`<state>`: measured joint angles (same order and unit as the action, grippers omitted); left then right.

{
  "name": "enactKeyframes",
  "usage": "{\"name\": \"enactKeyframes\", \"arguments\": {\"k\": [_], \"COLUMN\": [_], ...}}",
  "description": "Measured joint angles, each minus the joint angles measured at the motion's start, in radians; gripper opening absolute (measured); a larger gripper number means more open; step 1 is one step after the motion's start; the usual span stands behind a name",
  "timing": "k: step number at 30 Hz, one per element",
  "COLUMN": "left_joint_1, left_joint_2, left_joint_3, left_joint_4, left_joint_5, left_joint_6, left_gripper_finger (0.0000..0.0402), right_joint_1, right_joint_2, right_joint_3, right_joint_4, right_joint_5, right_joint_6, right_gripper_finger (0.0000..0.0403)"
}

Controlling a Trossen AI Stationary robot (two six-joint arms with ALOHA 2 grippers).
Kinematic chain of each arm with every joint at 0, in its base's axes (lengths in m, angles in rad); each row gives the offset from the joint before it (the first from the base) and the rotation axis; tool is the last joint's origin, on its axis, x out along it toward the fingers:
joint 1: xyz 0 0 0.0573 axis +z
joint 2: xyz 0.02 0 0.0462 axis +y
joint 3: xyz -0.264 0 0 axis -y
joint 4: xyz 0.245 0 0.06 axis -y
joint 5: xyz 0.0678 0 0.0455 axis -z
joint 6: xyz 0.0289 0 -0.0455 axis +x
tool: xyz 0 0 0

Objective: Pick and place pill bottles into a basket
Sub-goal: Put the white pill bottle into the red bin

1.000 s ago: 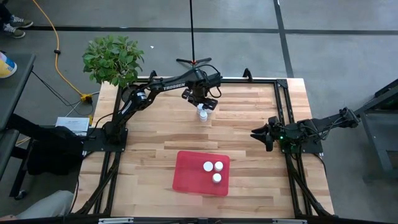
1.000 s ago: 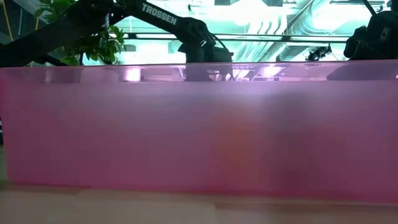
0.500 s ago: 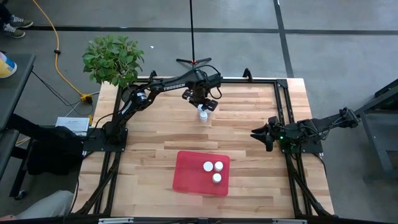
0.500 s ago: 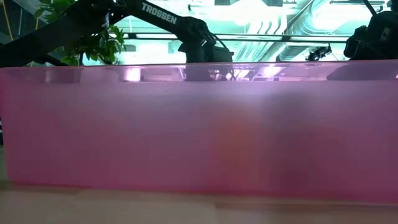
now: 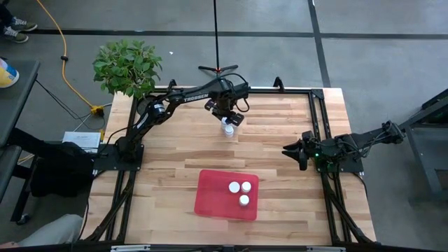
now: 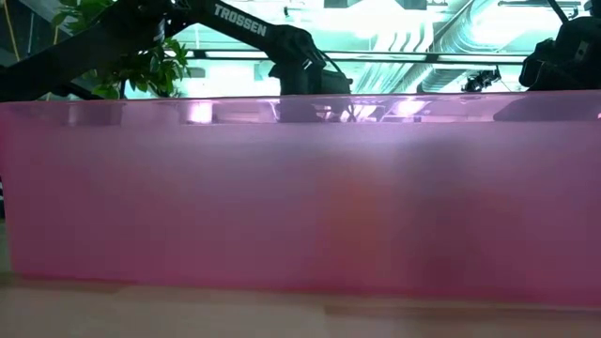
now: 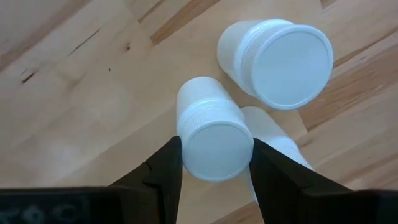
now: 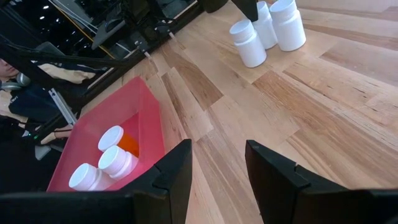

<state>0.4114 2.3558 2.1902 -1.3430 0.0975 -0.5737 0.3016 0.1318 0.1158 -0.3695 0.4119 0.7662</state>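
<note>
Nearest to the front edge of the wooden table point(image 5: 161, 175) lies the basket point(image 5: 210, 203) — a flat red tray with low walls — and three pill bottles point(image 5: 239, 190) already stand inside it, white caps up, clustered toward its right half; from the right wrist view at least one of them has an orange body. Off to the right side of the table, level with the middle, the right gripper point(image 5: 292, 154) waits low over bare wood, its two dark fingers apart and holding nothing. Farther back, near the far edge and about centre, the remaining three bottles point(image 8: 267, 26) stand in a tight white group, touching or nearly so. The left gripper point(image 7: 214, 163) is down over this group, reaching in from the left arm's base by the potted plant point(image 5: 127, 66). Its two fingers sit one on each side of the bottle under the gripper point(image 7: 212, 127), pressed against the cap's sides — clamped on it, as far as the left wrist view shows — while the bottle's base looks to be resting on the wood. So the task seems half done, and the step in hand is the pick of the fourth bottle. The next move calls for a straight lift, since the two neighbours stand just beside the held one and a sideways pull could topple them, then a carry toward the front to release it over the tray's free left part.
</note>
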Motion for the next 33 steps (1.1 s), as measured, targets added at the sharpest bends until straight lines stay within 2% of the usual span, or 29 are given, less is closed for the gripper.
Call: {"name": "enactKeyframes", "arguments": {"k": [10,16,24,33], "left_joint_1": [0.0,0.0,0.0,-0.026], "left_joint_2": [0.0,0.0,0.0,-0.012], "left_joint_3": [0.0,0.0,0.0,0.0], "left_joint_4": [-0.018,-0.061,-0.175,-0.166], "left_joint_5": [-0.011,-0.018,-0.123,-0.151], "left_joint_6": [0.057,0.165,0.3,0.35], "left_gripper_finger": [0.0192,0.0192,0.0192,0.0192], "right_joint_1": [0.0,0.0,0.0,0.0], "right_joint_2": [0.0,0.0,0.0,0.0], "right_joint_3": [0.0,0.0,0.0,0.0], "right_joint_4": [0.0,0.0,0.0,0.0], "right_joint_5": [0.0,0.0,0.0,0.0], "right_joint_6": [0.0,0.0,0.0,0.002], "right_gripper_finger": [0.014,0.014,0.014,0.014]}}
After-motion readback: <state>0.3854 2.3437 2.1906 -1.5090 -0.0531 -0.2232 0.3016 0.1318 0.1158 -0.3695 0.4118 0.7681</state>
